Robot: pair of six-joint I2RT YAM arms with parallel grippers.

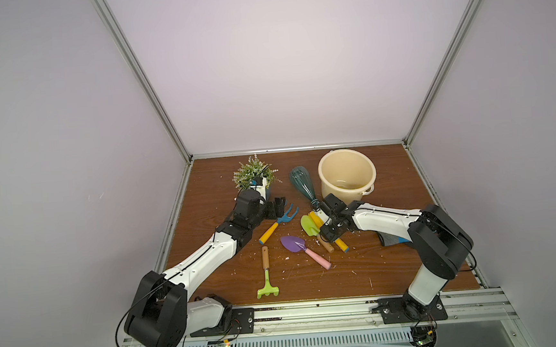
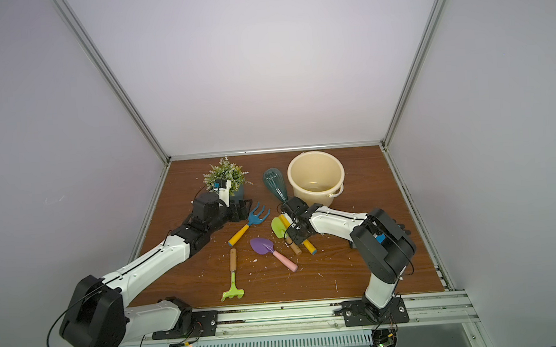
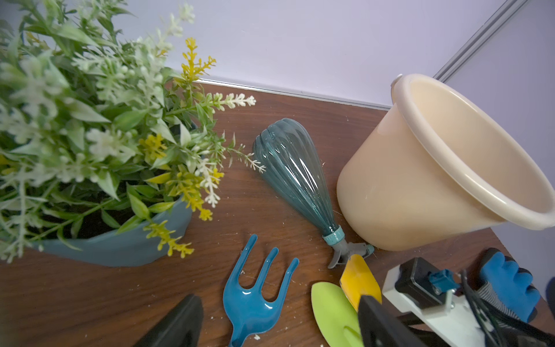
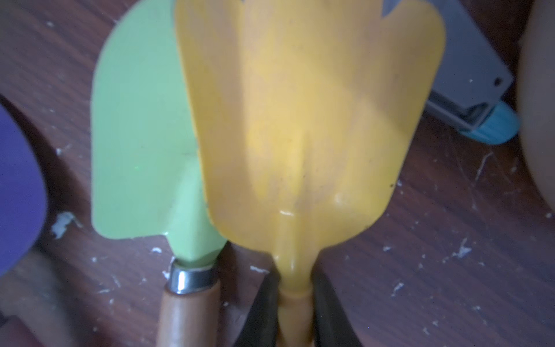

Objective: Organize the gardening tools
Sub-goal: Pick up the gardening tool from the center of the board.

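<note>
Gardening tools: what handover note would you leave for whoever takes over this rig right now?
The left claw is open, well above the table near the blue fork.
The right claw is shut on the neck of the yellow scoop, which overlaps the green trowel.
The purple trowel, green rake and spray bottle lie loose on the table. The bucket holds no tools.
Done: nothing put away.
Left: all six items.

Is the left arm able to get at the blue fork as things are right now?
Probably yes: the left pincer stands open well above the table, near the head of the blue fork, and nothing lies on the fork or between the two.
</note>
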